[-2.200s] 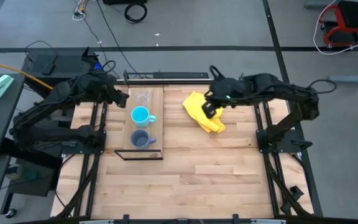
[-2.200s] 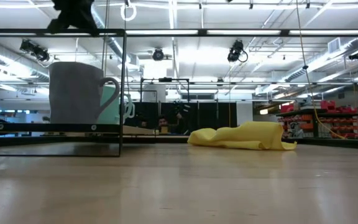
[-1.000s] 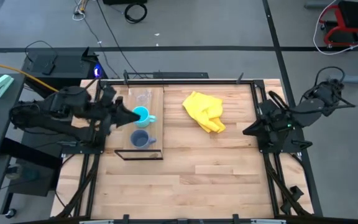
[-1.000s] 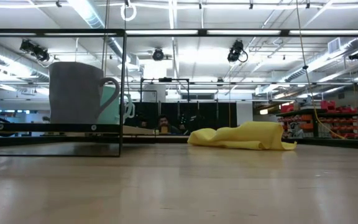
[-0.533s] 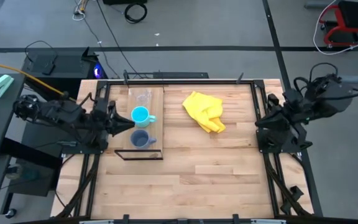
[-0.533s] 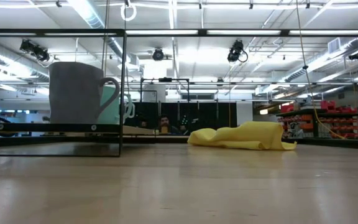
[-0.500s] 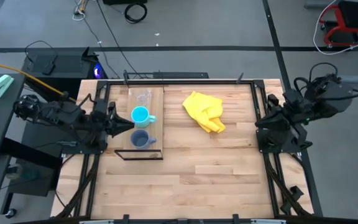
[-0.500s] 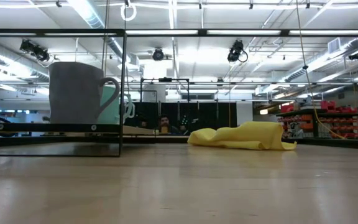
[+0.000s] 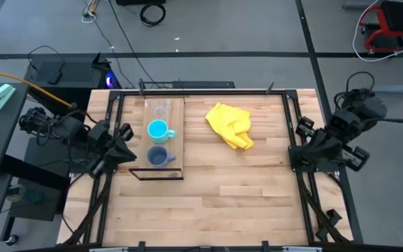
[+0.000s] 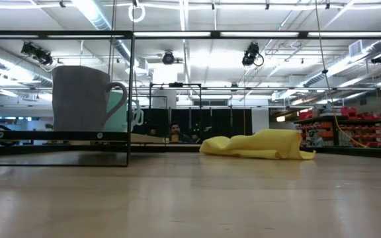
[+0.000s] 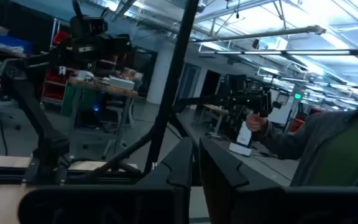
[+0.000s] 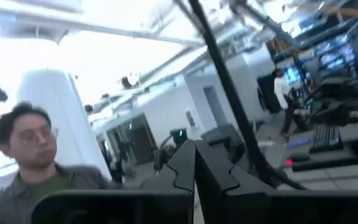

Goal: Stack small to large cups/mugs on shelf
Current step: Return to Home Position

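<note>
On the shelf point(image 9: 177, 115) the clear glass cup point(image 9: 161, 110), cyan mug point(image 9: 158, 129) and dark mug point(image 9: 157, 157) stand in a row, so the left gripper point(image 11: 193, 148) and right gripper point(image 12: 194, 152), jaws pressed together at opposite edges of the table point(image 9: 243, 189), should fold home without swinging over them.

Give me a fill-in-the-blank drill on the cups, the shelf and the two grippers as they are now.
1. The middle mug, between the clear glass cup and the dark blue-grey mug, is coloured ____.
2. The cloth lying on the table beside the shelf is ____.
3. The number of vessels standing on the shelf is ____.
4. The left gripper and right gripper, at opposite side edges of the table, each hold ____.

Missing words: cyan; yellow; three; nothing.
</note>
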Controlling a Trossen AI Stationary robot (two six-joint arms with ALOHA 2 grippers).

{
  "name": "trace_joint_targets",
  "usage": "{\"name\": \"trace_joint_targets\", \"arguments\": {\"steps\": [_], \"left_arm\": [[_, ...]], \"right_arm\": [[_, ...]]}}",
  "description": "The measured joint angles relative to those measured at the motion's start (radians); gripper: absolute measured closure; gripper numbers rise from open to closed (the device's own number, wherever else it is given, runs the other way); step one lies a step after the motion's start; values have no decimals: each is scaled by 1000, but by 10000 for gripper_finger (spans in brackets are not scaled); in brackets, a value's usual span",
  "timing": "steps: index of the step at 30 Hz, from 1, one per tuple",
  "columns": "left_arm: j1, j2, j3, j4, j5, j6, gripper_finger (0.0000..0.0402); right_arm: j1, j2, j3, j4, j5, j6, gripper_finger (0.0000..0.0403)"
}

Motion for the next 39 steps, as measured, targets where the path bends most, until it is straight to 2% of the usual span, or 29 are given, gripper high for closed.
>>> {"name": "trace_joint_targets", "arguments": {"steps": [3, 6, 9, 12, 15, 20, 35, 39], "left_arm": [[1, -3, 4, 13, -5, -49, 361], [4, -17, 6, 21, 29, 23, 359], [24, -74, 6, 20, 45, 40, 360], [37, -156, 0, 25, 118, 42, 363], [37, -226, -8, 0, 140, 50, 367], [38, -313, -10, -95, 97, 53, 364], [38, -454, -11, -182, 85, 94, 368], [38, -495, -46, -178, 81, 90, 362]], "right_arm": [[-23, -66, -54, 32, 2, 2, 389], [-50, -134, -76, 29, 0, -8, 389], [-66, -201, -77, 25, 0, -42, 389], [-66, -270, -76, 3, -1, -75, 389], [-66, -324, -74, -19, -1, -90, 389], [-66, -395, -74, -76, 27, -91, 389], [-66, -535, -89, -136, 64, -109, 389], [-67, -581, -124, -137, 76, -109, 389]]}}
